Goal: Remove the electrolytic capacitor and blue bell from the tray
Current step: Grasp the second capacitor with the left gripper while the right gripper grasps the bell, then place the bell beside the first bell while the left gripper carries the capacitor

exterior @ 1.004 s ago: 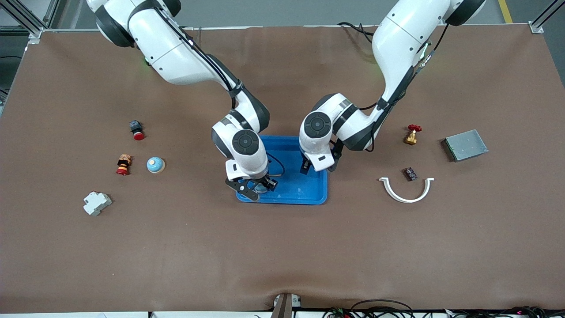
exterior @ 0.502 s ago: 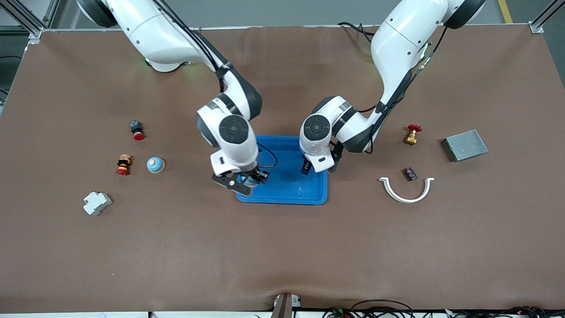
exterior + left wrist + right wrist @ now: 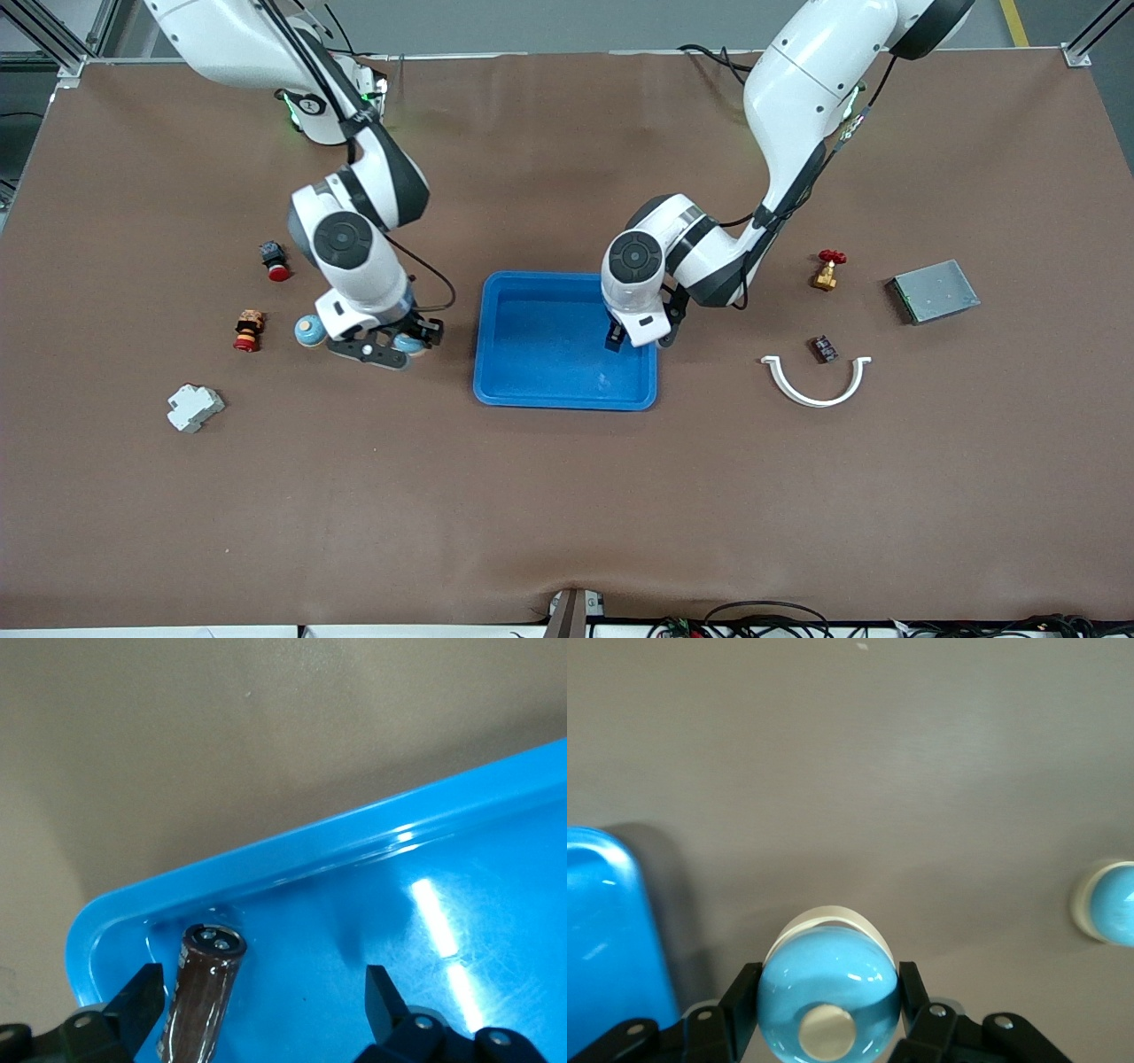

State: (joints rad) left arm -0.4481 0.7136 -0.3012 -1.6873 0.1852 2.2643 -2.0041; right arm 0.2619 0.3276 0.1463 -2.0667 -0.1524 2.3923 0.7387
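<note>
Bright blue, glossy tray (image 3: 567, 390) on a plain brown table cover (image 3: 567, 496). Dark brown capacitor (image 3: 202, 997) with a black top. Sky-blue bell (image 3: 828, 997) with a cream knob and cream rim; a second blue bell (image 3: 307, 331) likewise. White arms with black joints. Red-handled, brass-coloured valve (image 3: 828, 268). White curved piece (image 3: 775, 367). Grey box (image 3: 935, 291). Small, perhaps maroon, part (image 3: 824, 348).
</note>
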